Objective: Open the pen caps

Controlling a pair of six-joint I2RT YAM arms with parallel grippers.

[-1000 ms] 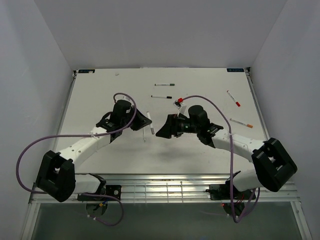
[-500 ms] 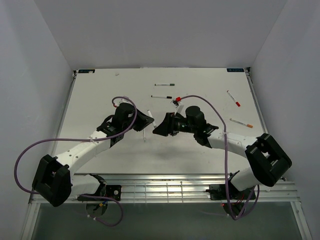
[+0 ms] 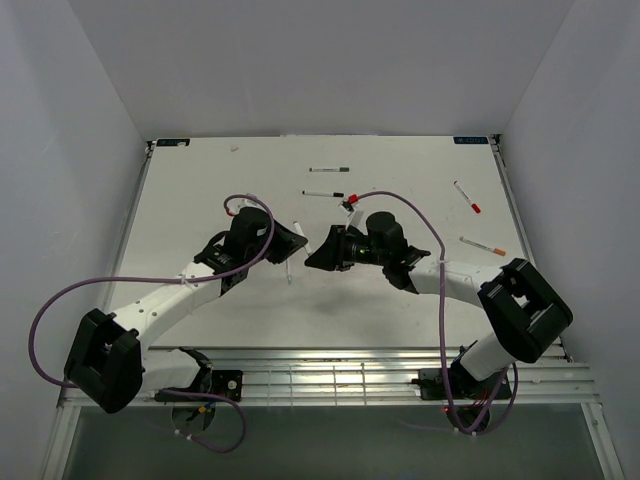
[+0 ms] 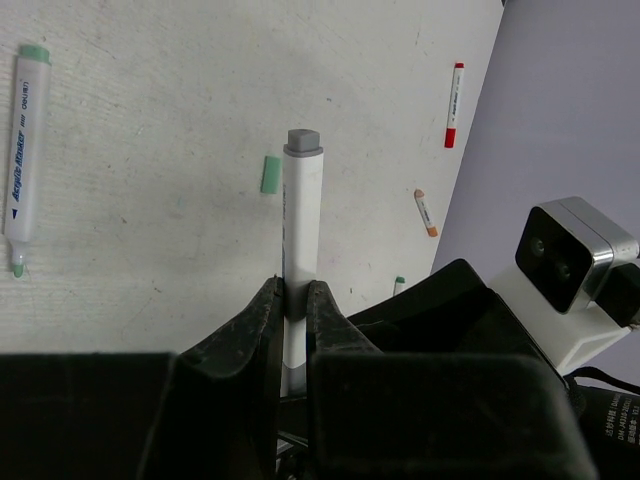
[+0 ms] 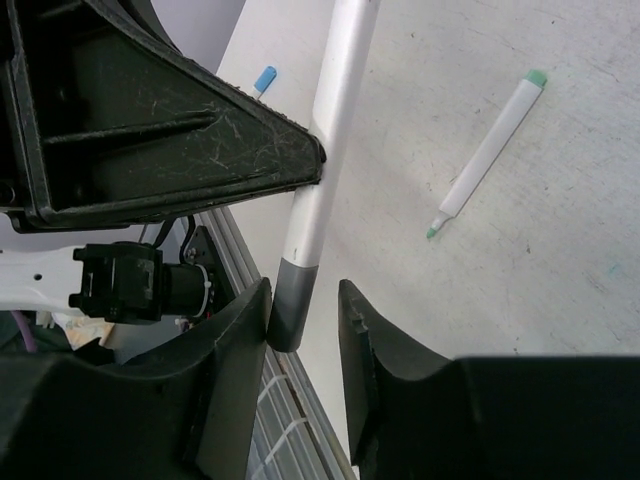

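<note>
My left gripper (image 4: 293, 287) is shut on the barrel of a white pen (image 4: 301, 215), held between the two arms above the table; its grey tail end (image 4: 303, 140) points away. In the right wrist view the pen's dark grey cap (image 5: 290, 305) sits between the jaws of my right gripper (image 5: 305, 300). The left finger touches the cap and the right finger stands a little apart from it, so the gripper is open. From above, the left gripper (image 3: 290, 243) and the right gripper (image 3: 313, 256) meet at this pen (image 3: 296, 225).
An uncapped green marker (image 5: 490, 150) lies on the white table (image 3: 200, 200), with a loose green cap (image 4: 270, 173) and a blue cap (image 5: 265, 78) nearby. Capped pens lie further back: green (image 3: 330, 169), black (image 3: 323, 193), red (image 3: 466, 196), orange (image 3: 483, 246). A metal rail (image 3: 330, 375) runs along the near edge.
My right gripper has moved left to the held pen and its jaws have narrowed around the cap. The left arm shifted slightly right, still gripping the barrel.
</note>
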